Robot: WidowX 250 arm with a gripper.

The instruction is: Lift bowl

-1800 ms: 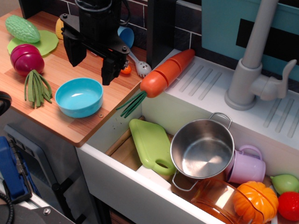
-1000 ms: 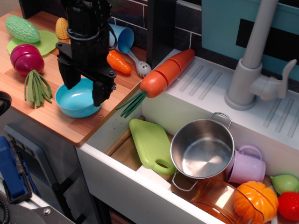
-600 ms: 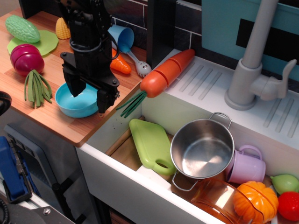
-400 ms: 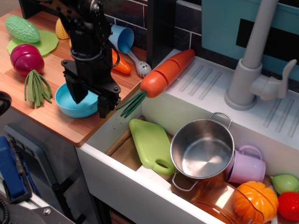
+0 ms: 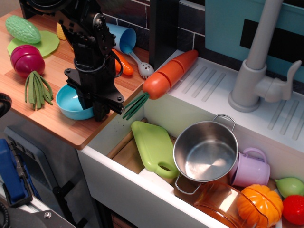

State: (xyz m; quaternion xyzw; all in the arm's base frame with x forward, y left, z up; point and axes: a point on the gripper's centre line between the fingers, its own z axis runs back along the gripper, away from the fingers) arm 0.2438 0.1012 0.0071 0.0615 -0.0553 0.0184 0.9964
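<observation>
Left to right, we list: purple onion (image 5: 27, 60), green beans (image 5: 38, 89), bowl (image 5: 71, 103) on the counter's front edge. Gripper (image 5: 95, 105), at the bowl's 3 o'clock, has dropped since a moment ago; fingers now narrowed onto its right rim, apparently pinching it. We judge the lift imminent.

One cam only: high, angled down over counter (image 5: 57, 71) & sink (image 5: 156, 185), mid-range, from front-right.
</observation>
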